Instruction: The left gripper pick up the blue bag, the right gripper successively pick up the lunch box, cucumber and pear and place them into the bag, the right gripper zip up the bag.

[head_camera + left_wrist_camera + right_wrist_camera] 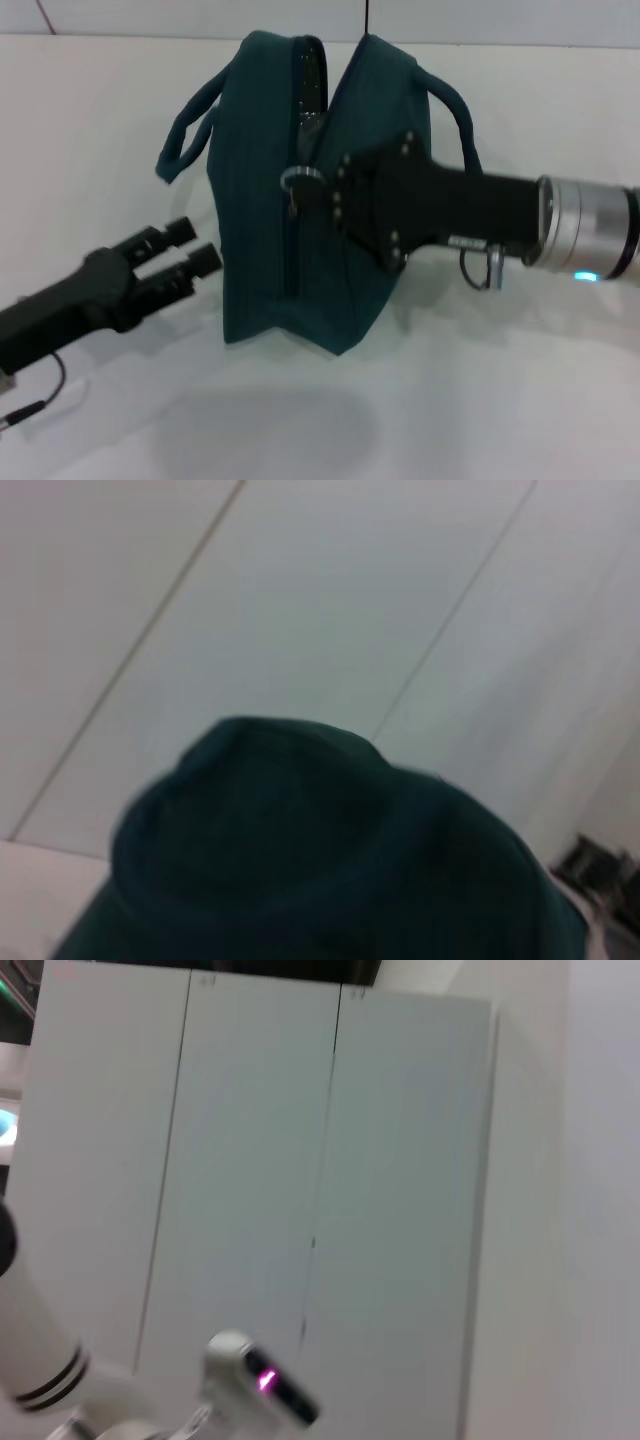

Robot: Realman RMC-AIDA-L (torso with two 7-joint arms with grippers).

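Note:
The blue bag [270, 230] stands on the white table, its two loop handles out to either side. Its zipper is shut along the lower part and open at the top, where the dark inside [312, 75] shows. The metal ring pull [298, 178] sits midway up the zipper. My right gripper [330, 195] reaches in from the right, with its tip right at the ring pull. My left gripper [193, 246] is open and empty, close beside the bag's left side. The bag's fabric fills the lower part of the left wrist view [300, 860]. The lunch box, cucumber and pear are out of view.
The white table [480, 400] spreads all around the bag. A thin black cable [40, 400] trails from the left arm at the lower left. The right wrist view shows only white cabinet panels [260, 1160] and a white device with a pink light [265, 1380].

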